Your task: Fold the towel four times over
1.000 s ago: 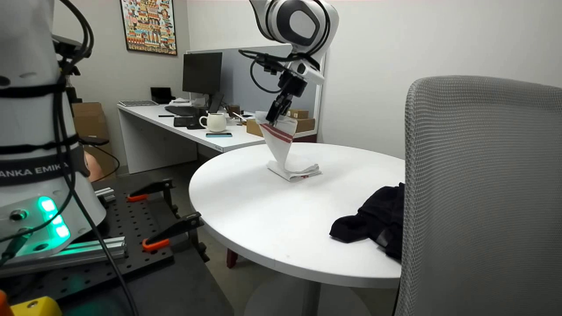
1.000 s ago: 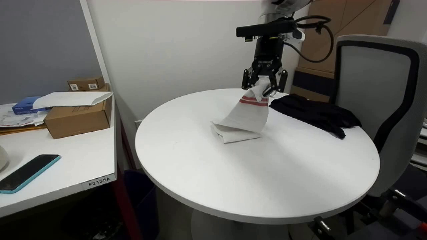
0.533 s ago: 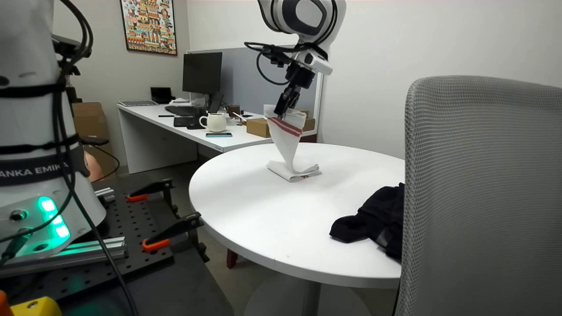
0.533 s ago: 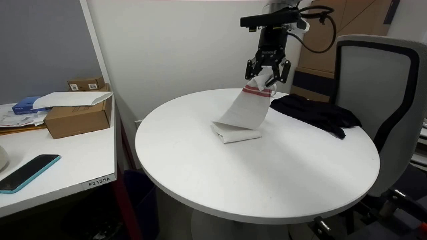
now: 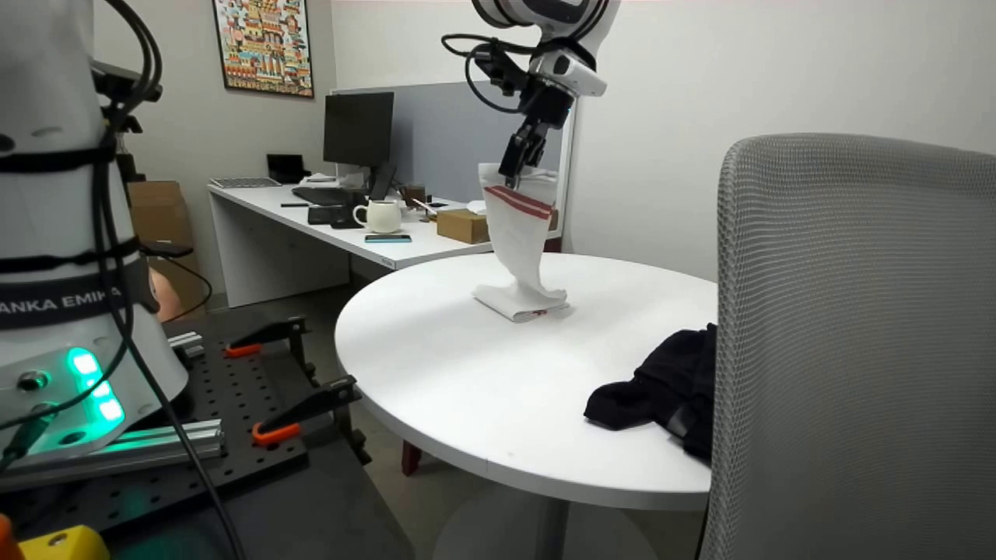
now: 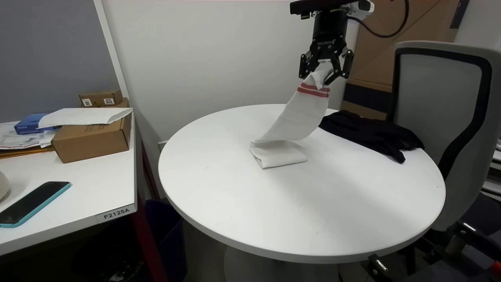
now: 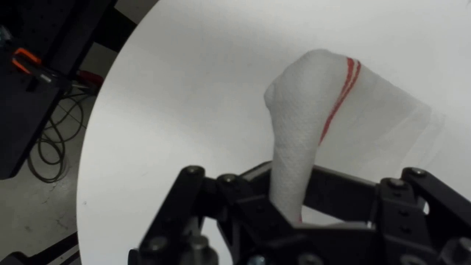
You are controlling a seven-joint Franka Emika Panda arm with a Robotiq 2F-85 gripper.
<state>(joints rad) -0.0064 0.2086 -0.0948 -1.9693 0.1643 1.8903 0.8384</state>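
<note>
Nearest, a grey mesh chair back (image 5: 856, 350) is filling the right part of an exterior view, and a white robot base (image 5: 50, 210) with glowing green lights (image 5: 97, 385) is standing at the left. Just past the chair back, a rumpled black cloth (image 5: 665, 381) is lying on a round white tabletop (image 5: 467, 389), partly hiding behind that chair back. Farther in, a white red-striped fabric towel (image 5: 520, 241) is resting its folded lower part on the tabletop, apart from the black cloth, while its upper part is slanting up into the air. Black metal fingers (image 7: 342, 195) are gripping the towel's upper end, pressing it between them, and in both exterior views its red stripes are showing just below them. In the wrist view, the fingers are pinching a narrow gathered strip, and a broader striped flap is spreading out beside it. Beyond the tabletop, a white desk (image 5: 428, 245) is carrying a cream-coloured mug (image 5: 383, 218), a dark-screened phone (image 6: 33, 201) with a turquoise edge, a brown cardboard box (image 6: 96, 143) and a flat black monitor (image 5: 358, 128). Farthest back, a colourful framed poster (image 5: 266, 47) is hanging on a pale wall (image 5: 183, 132).
</note>
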